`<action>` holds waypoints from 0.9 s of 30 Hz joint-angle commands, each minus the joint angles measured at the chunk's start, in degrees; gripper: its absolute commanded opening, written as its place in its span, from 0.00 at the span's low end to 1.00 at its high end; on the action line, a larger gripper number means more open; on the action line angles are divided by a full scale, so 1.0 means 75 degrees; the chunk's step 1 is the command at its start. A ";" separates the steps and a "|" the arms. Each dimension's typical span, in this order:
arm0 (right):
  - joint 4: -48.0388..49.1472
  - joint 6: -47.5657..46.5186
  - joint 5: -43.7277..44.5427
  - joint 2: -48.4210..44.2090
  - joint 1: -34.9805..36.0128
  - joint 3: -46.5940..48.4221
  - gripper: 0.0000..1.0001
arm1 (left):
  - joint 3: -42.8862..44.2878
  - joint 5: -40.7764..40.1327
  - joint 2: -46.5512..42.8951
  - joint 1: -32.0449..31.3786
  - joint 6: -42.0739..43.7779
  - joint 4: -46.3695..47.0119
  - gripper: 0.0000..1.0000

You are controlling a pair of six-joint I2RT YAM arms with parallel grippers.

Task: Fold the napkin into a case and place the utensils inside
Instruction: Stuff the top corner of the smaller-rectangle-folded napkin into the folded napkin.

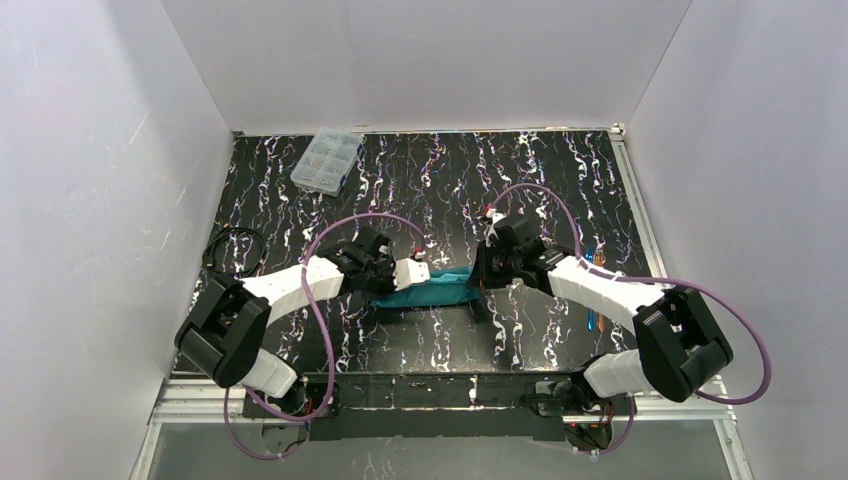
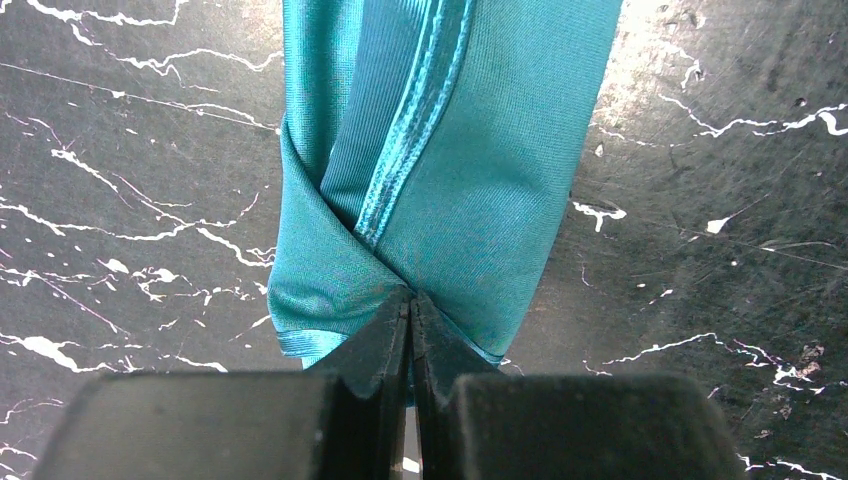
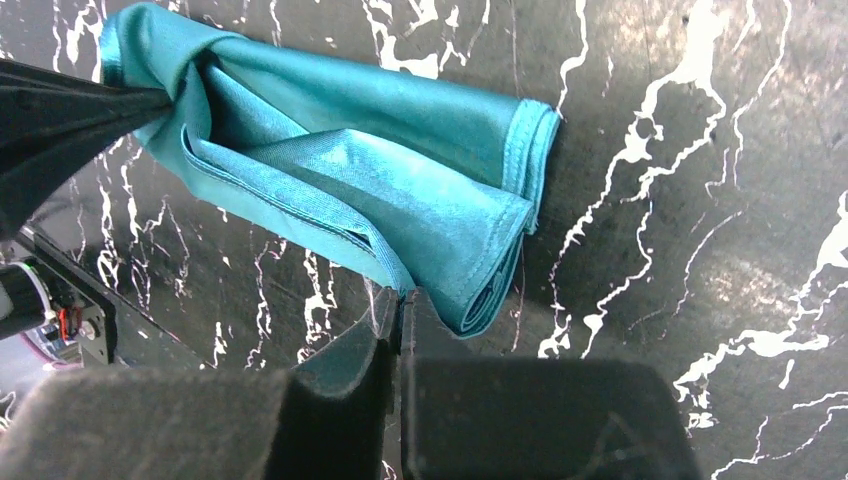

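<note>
A: Where's the napkin (image 1: 445, 290)?

B: Near-centre of the desk (image 1: 450, 190), between the two arms. It's a long, loosely folded teal strip running left to right. Several layers are stacked, and the lighter blue hem shows along the length in the left wrist view.

A: Left tool (image 2: 410, 310)?

B: Closed, with the jaws pressed together and no gap. It's pinching the left end of the napkin, and the cloth puckers into a V right at the fingertips. From there the strip runs away from the wrist camera, flat on the desk.

A: Right tool (image 3: 400, 300)?

B: Jaws together too, tips on the near edge of the napkin's right end. A fold of hem runs into the pinch point, so I read it as gripping cloth. The rest of that end lies on the desk as a rounded, layered fold just beside the fingers. The left tool's black fingers show at the far end of the strip in that same view.

A: Is it a case yet?

B: No. It's a folded strip with a pocket-like opening between layers and a diagonal fold at the left tool.

A: Utensils (image 1: 592, 318)?

B: On the desk at the right side, past the right forearm and well apart from the napkin. They're thin with an orange-blue sheen, and the arm partly covers them. I can't count the pieces.

A: Anything else?

B: A clear compartment box (image 1: 327, 160) at the far left corner of the desk.
</note>
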 commanded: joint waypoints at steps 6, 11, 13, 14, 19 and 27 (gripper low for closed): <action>0.0150 -0.0395 -0.0064 0.0759 -0.0072 0.0846 0.06 | -0.0069 0.0203 -0.0242 -0.0144 0.0313 -0.0246 0.00; 0.0095 -0.0568 0.0035 0.1166 -0.0081 0.1257 0.06 | -0.0117 0.0227 -0.0242 -0.0162 0.0429 -0.0250 0.00; -0.0010 -0.0627 0.0139 0.1341 -0.0102 0.1413 0.06 | -0.0149 0.0239 -0.0258 -0.0187 0.0477 -0.0245 0.00; -0.0058 -0.0662 0.0204 0.1432 -0.0107 0.1469 0.06 | -0.0152 0.0236 -0.0255 -0.0194 0.0485 -0.0247 0.00; -0.0105 -0.0693 0.0746 0.1844 -0.0163 0.1458 0.04 | 0.0020 0.0145 -0.0305 -0.0209 0.0294 -0.0315 0.00; 0.0127 -0.0571 0.0629 0.2251 -0.0188 0.1232 0.03 | 0.0745 0.0293 -0.0562 -0.0197 -0.0357 -0.0911 0.00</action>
